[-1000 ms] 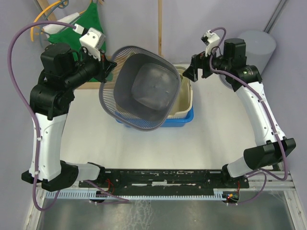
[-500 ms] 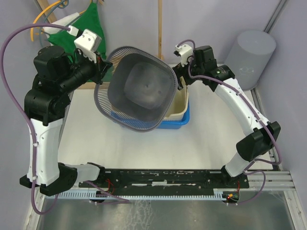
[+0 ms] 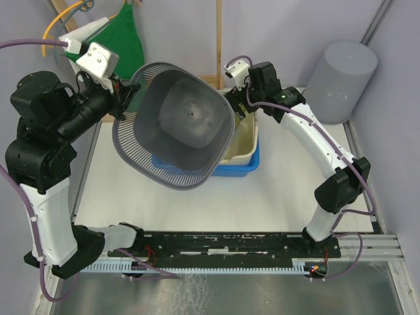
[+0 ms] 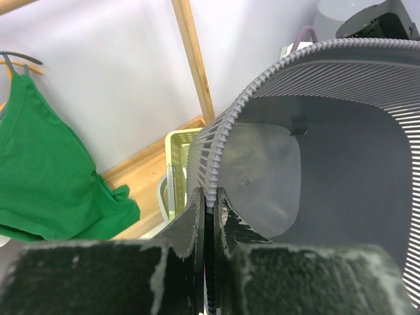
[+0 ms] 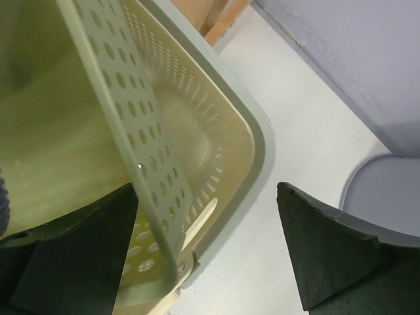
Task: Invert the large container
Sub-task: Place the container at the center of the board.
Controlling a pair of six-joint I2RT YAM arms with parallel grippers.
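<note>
Robotics lab test cell — left arm [image 3: 60, 190] and right arm [image 3: 315, 146] bolted to a black mounting rail [image 3: 223, 240] at a white table's [image 3: 275, 197] near edge, purple cables [image 3: 33, 42] looping loose, plain partition walls [image 3: 282, 26] closing it in

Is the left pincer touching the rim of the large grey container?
Touching. The left wrist view shows the left pincer shut on the ribbed rim of the large grey container, with no gap between them.

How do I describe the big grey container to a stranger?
On the white table, look above the far middle: the large grey container hangs tilted, its rim pinched by the left gripper. Unlike the cream basket and blue tub below, it has a slatted rim.
</note>
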